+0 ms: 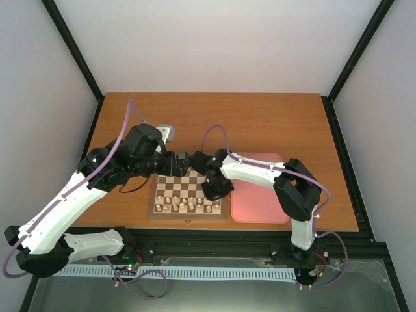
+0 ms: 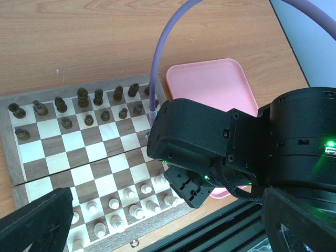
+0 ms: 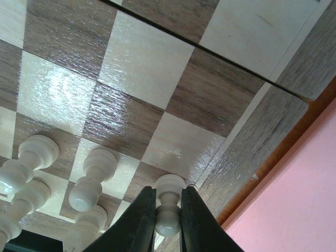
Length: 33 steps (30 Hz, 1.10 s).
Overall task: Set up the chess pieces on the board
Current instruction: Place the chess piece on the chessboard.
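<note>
The board (image 1: 177,189) lies in front of the arms, with cream chess pieces (image 1: 188,207) in its two near rows. My right gripper (image 3: 168,220) is shut on a cream pawn (image 3: 169,207), its black fingers (image 3: 143,223) clamping the stem. The pawn stands upright with its base at the board's right-hand column. I cannot tell whether it touches the square. Two more cream pawns (image 3: 92,181) stand just to its left. My left gripper (image 2: 168,226) hangs open over the board's far side, with nothing between its fingers (image 2: 37,220).
Dark brown chessmen (image 2: 83,97) fill the board's far rows. A pink tray (image 1: 260,195) lies against the board's right edge. The right arm's black wrist (image 2: 210,147) reaches over the board's right side. The black frame rail (image 1: 214,250) runs along the near table edge.
</note>
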Each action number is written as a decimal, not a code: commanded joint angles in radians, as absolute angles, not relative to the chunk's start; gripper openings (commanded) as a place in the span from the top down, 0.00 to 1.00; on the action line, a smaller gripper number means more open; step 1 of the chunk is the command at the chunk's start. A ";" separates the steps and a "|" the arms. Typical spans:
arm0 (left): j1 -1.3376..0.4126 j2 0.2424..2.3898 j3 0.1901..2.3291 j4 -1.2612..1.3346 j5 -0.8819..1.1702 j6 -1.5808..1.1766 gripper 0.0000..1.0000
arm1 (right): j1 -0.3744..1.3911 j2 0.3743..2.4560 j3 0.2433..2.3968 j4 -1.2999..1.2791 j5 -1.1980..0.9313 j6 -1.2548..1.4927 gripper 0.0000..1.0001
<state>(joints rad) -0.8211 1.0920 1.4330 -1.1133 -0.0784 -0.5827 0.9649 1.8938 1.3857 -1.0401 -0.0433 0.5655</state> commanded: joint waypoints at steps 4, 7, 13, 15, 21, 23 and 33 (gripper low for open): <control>-0.827 1.095 1.432 -1.095 -0.073 -0.581 0.00 | 0.976 1.925 1.387 -0.993 -0.047 0.562 0.86; -0.827 1.095 1.427 -1.095 -0.072 -0.582 0.00 | 0.977 1.926 1.382 -0.988 -0.056 0.560 0.86; -0.827 1.096 1.420 -1.093 -0.071 -0.584 0.00 | 0.978 1.926 1.379 -0.983 -0.077 0.553 0.86; -0.827 1.098 1.422 -1.090 -0.071 -0.584 0.00 | 0.980 1.927 1.384 -0.988 -0.078 0.553 0.86; -0.826 1.107 1.419 -1.085 -0.068 -0.584 0.00 | 0.986 1.923 1.385 -0.996 -0.080 0.551 0.86; -0.826 1.108 1.416 -1.082 -0.069 -0.584 0.00 | 0.987 1.922 1.383 -1.000 -0.076 0.551 0.86; -0.827 1.121 1.411 -1.069 -0.064 -0.581 0.00 | 1.002 1.912 1.372 -1.008 -0.075 0.557 0.86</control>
<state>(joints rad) -0.8211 1.1175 1.4105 -1.0939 -0.0719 -0.5827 0.9791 1.8950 1.3857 -1.0206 -0.0643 0.5541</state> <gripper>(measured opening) 0.997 0.141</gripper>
